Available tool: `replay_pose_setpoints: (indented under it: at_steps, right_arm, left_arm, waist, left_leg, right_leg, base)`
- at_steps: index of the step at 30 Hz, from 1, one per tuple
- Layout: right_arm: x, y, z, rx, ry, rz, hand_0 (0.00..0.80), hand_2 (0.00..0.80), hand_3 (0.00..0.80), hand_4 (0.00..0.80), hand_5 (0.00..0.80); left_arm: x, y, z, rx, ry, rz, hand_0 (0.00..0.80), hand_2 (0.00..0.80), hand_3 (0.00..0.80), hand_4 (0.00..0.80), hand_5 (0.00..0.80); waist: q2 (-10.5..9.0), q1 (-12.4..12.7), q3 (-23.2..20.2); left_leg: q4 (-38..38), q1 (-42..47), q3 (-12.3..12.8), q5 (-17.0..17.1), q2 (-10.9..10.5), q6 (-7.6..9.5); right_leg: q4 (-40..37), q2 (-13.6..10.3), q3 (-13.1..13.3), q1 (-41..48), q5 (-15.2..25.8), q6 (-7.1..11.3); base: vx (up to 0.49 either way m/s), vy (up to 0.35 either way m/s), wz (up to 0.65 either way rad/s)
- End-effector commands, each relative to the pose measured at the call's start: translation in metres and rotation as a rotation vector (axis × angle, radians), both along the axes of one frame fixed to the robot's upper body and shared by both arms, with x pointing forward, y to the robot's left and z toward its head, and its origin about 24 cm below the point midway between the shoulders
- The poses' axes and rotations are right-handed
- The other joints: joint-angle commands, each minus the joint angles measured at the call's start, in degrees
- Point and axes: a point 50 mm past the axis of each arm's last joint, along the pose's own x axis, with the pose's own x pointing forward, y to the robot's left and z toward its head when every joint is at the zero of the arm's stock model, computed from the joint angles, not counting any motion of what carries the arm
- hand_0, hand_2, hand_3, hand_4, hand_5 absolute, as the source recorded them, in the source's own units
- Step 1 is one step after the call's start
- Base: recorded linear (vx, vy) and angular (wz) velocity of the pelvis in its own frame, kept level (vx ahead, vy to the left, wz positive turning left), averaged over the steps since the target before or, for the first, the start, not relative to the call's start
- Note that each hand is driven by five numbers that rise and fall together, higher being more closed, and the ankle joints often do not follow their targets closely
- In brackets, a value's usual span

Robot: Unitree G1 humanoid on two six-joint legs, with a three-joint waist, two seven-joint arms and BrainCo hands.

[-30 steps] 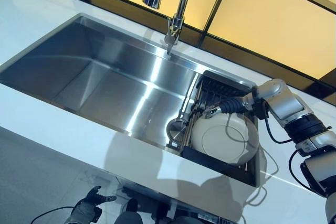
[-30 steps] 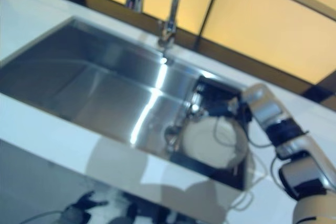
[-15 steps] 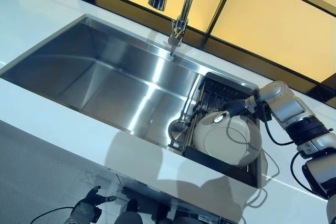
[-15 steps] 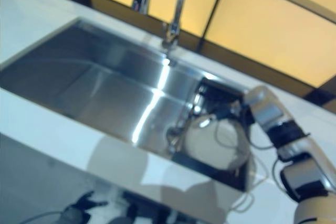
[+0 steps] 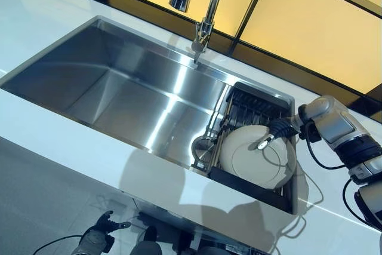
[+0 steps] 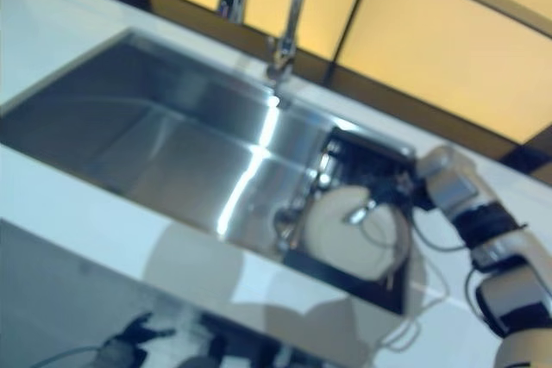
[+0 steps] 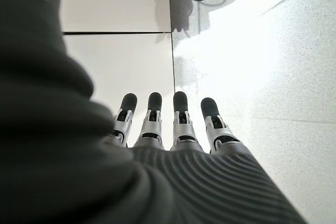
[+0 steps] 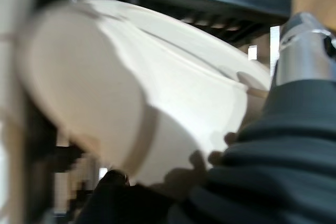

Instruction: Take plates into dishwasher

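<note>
white counter [image 5: 65, 141], steel sink [image 5: 119, 88] set in

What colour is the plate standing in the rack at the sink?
Plain cream-white, no pattern. The plate shows best in the left eye view.

A white desk [image 5: 71, 147] surrounds a steel sink [image 5: 125, 88], with a chrome faucet [image 5: 206, 10] rising at its far rim. Behind it, amber-lit panels [image 5: 310, 34] sit in dark frames. Below the desk's near edge lies pale speckled floor [image 5: 36, 207].
</note>
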Motion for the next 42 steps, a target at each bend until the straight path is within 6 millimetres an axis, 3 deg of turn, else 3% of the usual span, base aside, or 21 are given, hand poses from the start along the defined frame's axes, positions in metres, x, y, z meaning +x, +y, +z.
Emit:
replay_pose_setpoints:
  at_steps: [1,2,13,27,42]
  right_arm:
    - [-0.012,-0.015,-0.015,-0.135,0.095,0.015,0.653,0.653,0.653,0.653,0.653]
    - [-0.011,-0.016,-0.015,-0.134,0.078,0.009,0.800,0.800,0.800,0.800,0.800]
    - [-0.006,-0.010,-0.009,-0.078,0.017,0.008,0.800,0.800,0.800,0.800,0.800]
    - [0.011,0.017,0.013,0.114,-0.182,0.021,0.800,0.800,0.800,0.800,0.800]
    - [0.020,-0.006,0.045,0.203,-0.436,-0.121,0.800,0.800,0.800,0.800,0.800]
  left_arm:
    - [0.009,0.006,0.006,0.020,-0.040,0.006,0.000,0.000,0.000,0.000,0.000]
    - [0.008,0.006,0.006,0.020,-0.040,0.006,0.000,0.000,0.000,0.000,0.000]
    - [0.010,0.006,0.006,0.020,-0.041,0.012,0.000,0.000,0.000,0.000,0.000]
    - [0.007,0.000,0.003,0.015,-0.029,0.000,0.000,0.000,0.000,0.000,0.000]
    - [-0.003,-0.002,-0.001,0.002,-0.010,-0.012,0.000,0.000,0.000,0.000,0.000]
  waist:
    - [1.32,-0.78,1.07]
    - [1.30,-0.84,1.12]
    - [1.43,-0.86,0.96]
    - [2.06,-0.60,0.48]
    - [3.06,-1.03,-0.55]
  left_leg:
    - [4.43,-2.92,-1.74,-7.05,-1.57,4.39]
    - [4.45,-2.92,-1.69,-7.07,-1.56,4.38]
    - [4.31,-3.06,-1.53,-7.08,-1.59,4.47]
    - [4.39,-2.60,-0.83,-7.35,-1.63,4.63]
    - [4.51,-1.76,-0.87,-7.91,-1.72,4.84]
  right_leg:
    - [4.22,0.22,0.68,-0.26,-4.55,4.14]
    - [4.20,0.23,0.76,-0.26,-4.55,4.14]
    - [3.93,0.21,0.76,-0.35,-4.38,4.31]
    - [3.75,0.00,0.34,-0.16,-4.20,4.51]
    - [4.55,-0.05,0.99,0.21,-4.88,4.48]
  base:
    - [0.000,0.000,0.00]
    - [0.000,0.000,0.00]
    - [0.000,0.000,0.00]
    - [0.000,0.000,0.00]
    - [0.000,0.004,-0.01]
